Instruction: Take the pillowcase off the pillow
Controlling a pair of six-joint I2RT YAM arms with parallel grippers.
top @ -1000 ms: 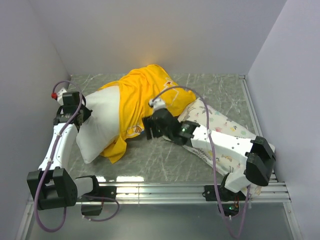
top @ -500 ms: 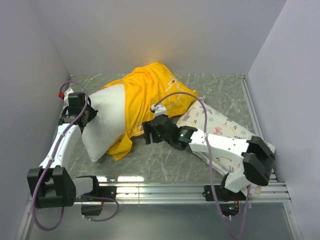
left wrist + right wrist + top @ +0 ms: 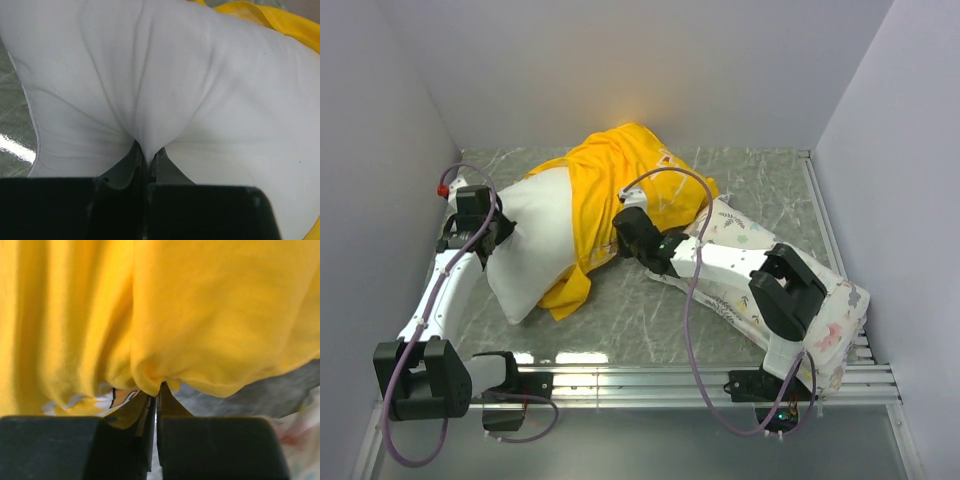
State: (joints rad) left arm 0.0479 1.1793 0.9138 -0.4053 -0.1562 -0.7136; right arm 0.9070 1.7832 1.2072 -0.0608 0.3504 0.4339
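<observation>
Plump white pillow [image 3: 530,245] pinched in left gripper [image 3: 146,154], its bunched yellow pillowcase [image 3: 610,180] pinched in right gripper [image 3: 156,390]

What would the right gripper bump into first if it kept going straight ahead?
The yellow pillowcase: the right gripper is shut on a fold of it, and yellow cloth fills the view ahead. The white pillow probably lies behind, though depth is unclear.

On my grey desk [image 3: 650,320] lay the pillow [image 3: 535,250], half in its yellow case [image 3: 605,185], and beside them a printed pillow [image 3: 738,228].
</observation>
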